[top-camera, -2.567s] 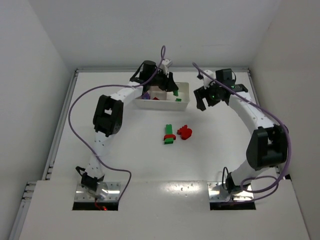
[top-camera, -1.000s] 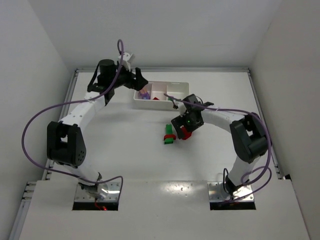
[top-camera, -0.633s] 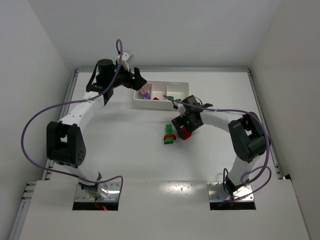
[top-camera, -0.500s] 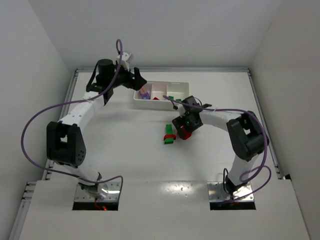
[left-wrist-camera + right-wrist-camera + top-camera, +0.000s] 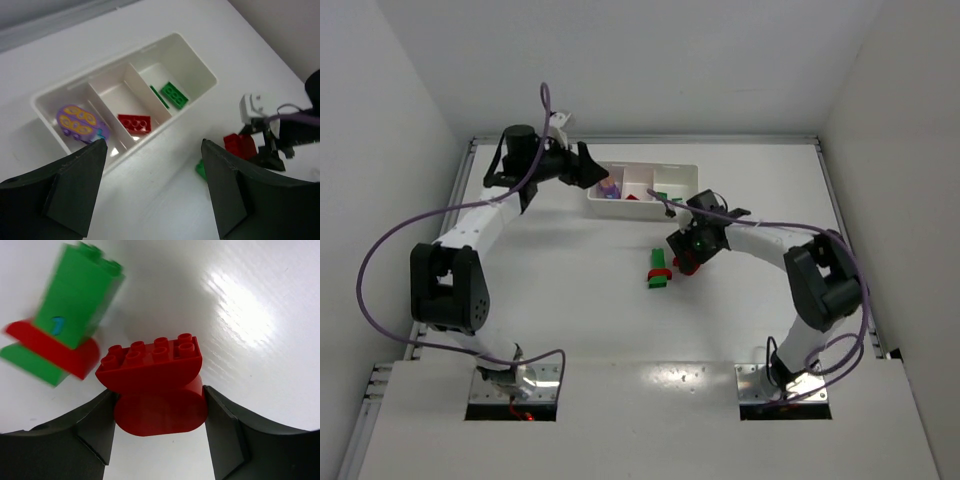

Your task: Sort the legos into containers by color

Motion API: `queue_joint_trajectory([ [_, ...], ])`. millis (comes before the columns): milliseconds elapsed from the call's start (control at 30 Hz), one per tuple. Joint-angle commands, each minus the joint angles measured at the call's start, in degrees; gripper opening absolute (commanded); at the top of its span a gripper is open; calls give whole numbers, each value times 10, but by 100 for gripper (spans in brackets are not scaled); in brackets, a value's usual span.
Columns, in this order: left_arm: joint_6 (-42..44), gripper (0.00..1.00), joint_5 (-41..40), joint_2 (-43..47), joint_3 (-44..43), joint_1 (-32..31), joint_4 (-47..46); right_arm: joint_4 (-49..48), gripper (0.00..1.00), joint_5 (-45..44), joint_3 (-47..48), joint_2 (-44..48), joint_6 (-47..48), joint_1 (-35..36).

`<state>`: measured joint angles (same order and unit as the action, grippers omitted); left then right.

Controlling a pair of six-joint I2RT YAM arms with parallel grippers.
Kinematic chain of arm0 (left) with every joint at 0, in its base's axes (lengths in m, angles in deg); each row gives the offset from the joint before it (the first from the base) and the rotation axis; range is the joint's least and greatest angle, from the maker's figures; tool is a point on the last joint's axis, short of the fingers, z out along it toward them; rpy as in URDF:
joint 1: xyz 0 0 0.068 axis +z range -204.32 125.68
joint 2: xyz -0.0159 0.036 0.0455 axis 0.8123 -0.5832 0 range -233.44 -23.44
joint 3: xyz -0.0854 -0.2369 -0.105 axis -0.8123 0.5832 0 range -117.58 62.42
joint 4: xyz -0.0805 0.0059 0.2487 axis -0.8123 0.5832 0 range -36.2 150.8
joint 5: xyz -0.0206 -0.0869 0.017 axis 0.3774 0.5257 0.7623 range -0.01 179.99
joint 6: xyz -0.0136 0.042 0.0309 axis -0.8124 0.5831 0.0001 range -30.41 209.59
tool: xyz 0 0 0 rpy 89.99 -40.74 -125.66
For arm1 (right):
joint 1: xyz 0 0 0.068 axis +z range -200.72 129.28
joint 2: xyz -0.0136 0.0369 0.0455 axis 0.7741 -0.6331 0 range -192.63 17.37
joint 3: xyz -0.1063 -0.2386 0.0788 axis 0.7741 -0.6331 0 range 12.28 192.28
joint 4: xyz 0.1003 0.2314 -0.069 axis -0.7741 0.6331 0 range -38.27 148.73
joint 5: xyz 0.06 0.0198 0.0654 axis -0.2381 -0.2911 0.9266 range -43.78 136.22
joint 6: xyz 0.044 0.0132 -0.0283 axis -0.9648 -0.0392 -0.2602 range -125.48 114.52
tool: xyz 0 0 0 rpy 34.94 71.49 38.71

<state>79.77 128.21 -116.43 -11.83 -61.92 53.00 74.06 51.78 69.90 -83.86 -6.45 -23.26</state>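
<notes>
The right hand [image 5: 160, 407] is closed on a red lego [image 5: 152, 365], its fingers [image 5: 92, 427] pressed against both sides. This lego is just beside a green-and-red stack [image 5: 65, 337] on the table [image 5: 260, 300]; cannot tell if it is lifted. The left hand [image 5: 152, 150] is spread wide and empty above the tray [image 5: 197, 56]. Tray contents:
- left compartment: purple piece [image 5: 77, 122]
- middle: red brick [image 5: 135, 123]
- right: green brick [image 5: 174, 94]
</notes>
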Motion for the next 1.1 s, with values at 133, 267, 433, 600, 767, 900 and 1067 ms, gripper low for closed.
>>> queue_joint_trajectory([
  [133,-77,83,183,23,65,6,7,-57,0,105,29,120,57,-4],
  [267,-102,86,202,17,71,-13,14,-77,0,145,64,127,62,-4],
  [433,-120,88,216,-8,42,-46,22,-109,0,176,100,120,73,-4],
  [600,-127,88,216,-18,17,-79,31,-114,0,187,138,101,94,-4],
  [767,-121,89,216,-37,-3,-91,31,-114,0,187,155,96,101,-4],
  [900,-115,89,216,-42,-14,-96,36,-109,0,187,160,96,107,1],
  [1067,-105,89,216,-60,-33,-102,47,-104,0,193,160,96,107,1],
])
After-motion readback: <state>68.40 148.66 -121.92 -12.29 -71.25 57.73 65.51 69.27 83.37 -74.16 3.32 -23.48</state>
